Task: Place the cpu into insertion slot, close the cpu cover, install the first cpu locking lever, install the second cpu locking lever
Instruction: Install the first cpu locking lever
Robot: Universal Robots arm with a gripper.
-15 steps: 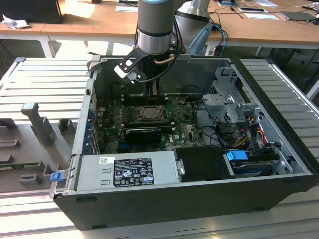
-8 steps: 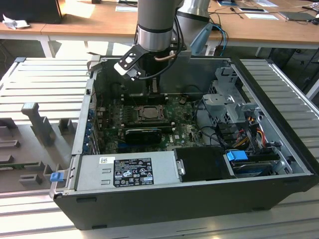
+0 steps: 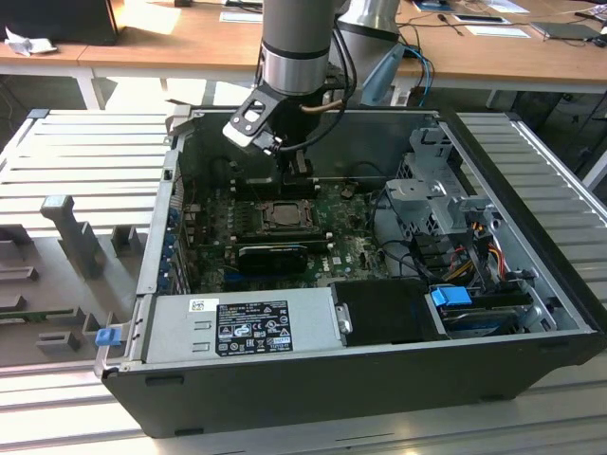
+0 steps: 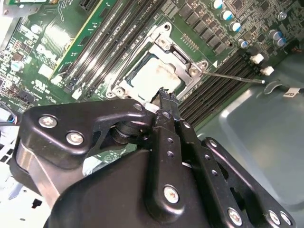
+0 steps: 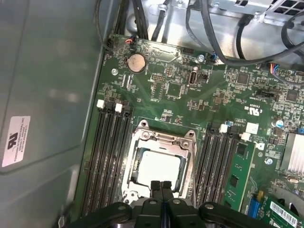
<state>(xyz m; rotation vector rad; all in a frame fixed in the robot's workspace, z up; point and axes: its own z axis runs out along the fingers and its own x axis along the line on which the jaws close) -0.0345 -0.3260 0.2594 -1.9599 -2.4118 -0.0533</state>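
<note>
Gripper [image 5: 161, 186]: fingers clenched together, nothing between them, tips just over the chip's [image 5: 159, 167] edge. Chip lies flat in the socket [image 5: 135, 164]. Metal cover [image 5: 164, 140] lies down around it. A thin lever [image 4: 232, 77] juts sideways from the socket corner. Beyond: green board [image 5: 180, 90], open computer case [image 3: 379, 379].
</note>
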